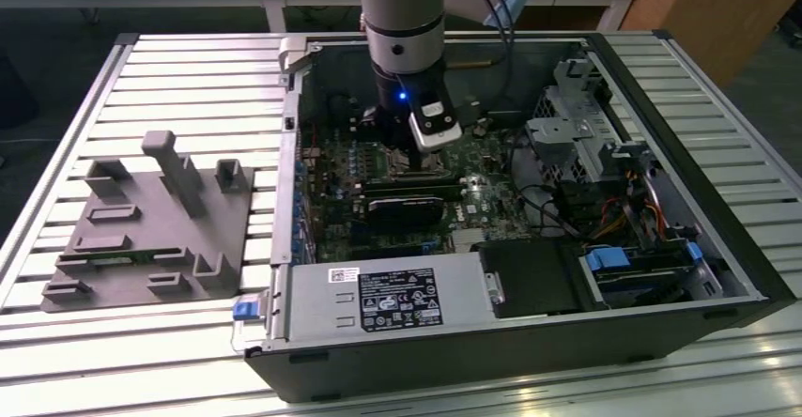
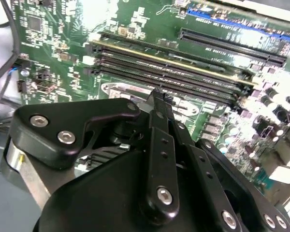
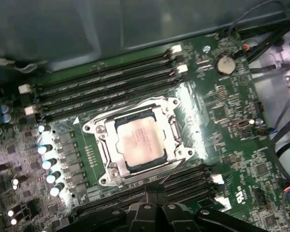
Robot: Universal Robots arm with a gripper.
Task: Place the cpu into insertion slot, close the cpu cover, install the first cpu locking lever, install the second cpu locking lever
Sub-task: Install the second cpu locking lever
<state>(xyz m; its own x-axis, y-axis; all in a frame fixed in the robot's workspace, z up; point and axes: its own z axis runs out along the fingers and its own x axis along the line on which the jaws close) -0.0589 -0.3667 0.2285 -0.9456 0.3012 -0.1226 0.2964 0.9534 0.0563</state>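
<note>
The cpu (image 3: 137, 140), a pale metal square, lies seated in the insertion slot (image 3: 174, 131) on the green motherboard. The silvery cpu cover (image 3: 106, 151) lies flat around it, framing the chip. A thin metal locking lever (image 3: 170, 170) runs slanted from the socket's corner to my gripper (image 3: 153, 194), whose fingertips are pressed together at the lever's free end. In the second wrist view the gripper (image 2: 157, 96) has its black fingers (image 2: 159, 125) meeting over the board. In the exterior view the gripper (image 1: 408, 161) is low inside the open computer case (image 1: 288, 276), covering the socket.
Long memory slots (image 3: 106, 82) run along both sides of the socket. A black card (image 1: 404, 206), the power supply (image 1: 389, 300), the drive cage (image 1: 570, 140) and cables (image 1: 614, 215) crowd the case. A grey fixture (image 1: 150, 224) sits on the slatted table at the exterior view's left.
</note>
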